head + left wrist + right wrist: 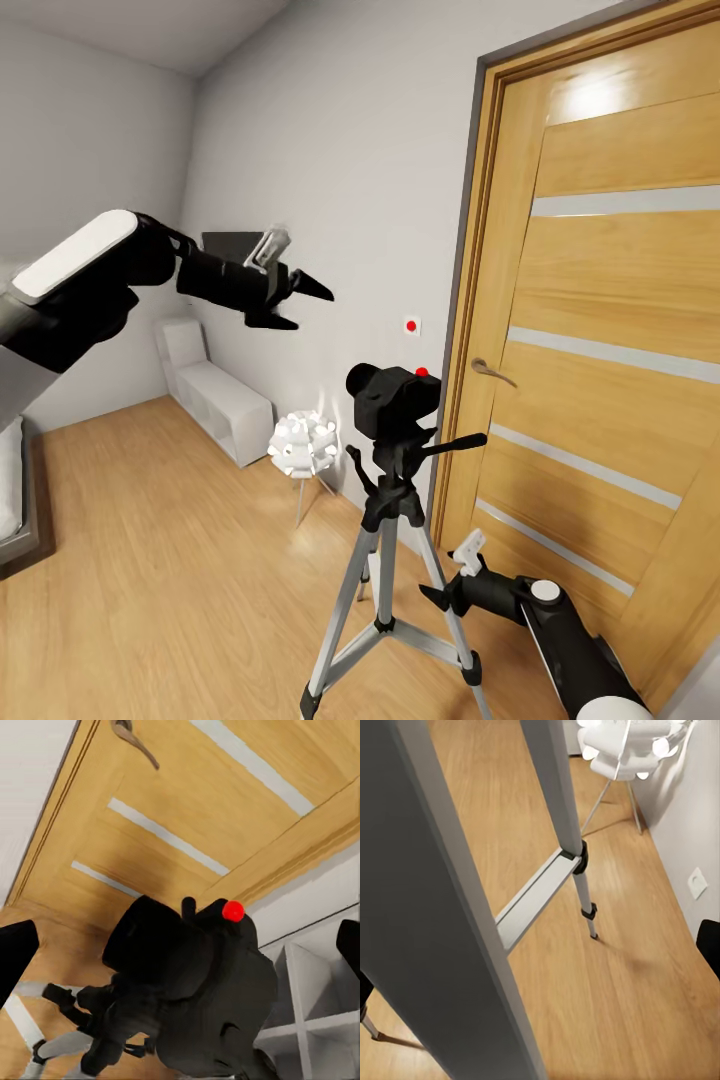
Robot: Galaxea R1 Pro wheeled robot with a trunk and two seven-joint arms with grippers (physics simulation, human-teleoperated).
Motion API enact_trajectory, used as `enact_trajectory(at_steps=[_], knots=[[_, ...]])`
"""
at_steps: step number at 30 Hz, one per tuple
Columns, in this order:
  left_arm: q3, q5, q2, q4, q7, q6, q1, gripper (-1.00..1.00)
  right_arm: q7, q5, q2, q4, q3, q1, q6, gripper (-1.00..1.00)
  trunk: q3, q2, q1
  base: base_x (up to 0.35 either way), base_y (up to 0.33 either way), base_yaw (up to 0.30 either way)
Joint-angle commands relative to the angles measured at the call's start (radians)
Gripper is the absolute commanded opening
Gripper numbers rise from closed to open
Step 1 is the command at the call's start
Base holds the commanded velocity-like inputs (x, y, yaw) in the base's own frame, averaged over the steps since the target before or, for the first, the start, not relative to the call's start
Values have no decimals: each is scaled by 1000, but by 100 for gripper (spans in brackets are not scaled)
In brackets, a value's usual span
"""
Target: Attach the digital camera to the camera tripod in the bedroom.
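Black digital camera [392, 398] atop camera tripod [395, 560], no legible writing; left gripper [300, 300] spread, empty; right gripper [440, 595] unclear.

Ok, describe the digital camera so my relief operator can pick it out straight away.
Find the oak door with frosted strips. Just left of its frame stands the camera tripod on silver-grey legs, and the digital camera sits on its black head. It is a small boxy matte-black body with a red dot on top, unlike the white wall plate with a red dot behind it.
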Motion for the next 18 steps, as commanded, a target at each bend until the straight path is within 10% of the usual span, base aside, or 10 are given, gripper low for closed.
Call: enact_trajectory(at_steps=[1,9,13,18], knots=[[0,12,8,-8,33,-10,12,100,7,4,0,-3,-3,0,3,100,0,-1,0,0,0,0],[5,12,92,-43,212,-45,178,100,12,4,-2,-10,-3,1,3,100,0,-1,0,0,0,0],[6,12,163,17,257,-69,395,100,13,3,-3,-11,-3,1,4,100,0,-1,0,0,0,0],[8,-95,200,166,243,-115,642,100,13,3,-2,-11,-3,1,4,100,0,-1,0,0,0,0]])
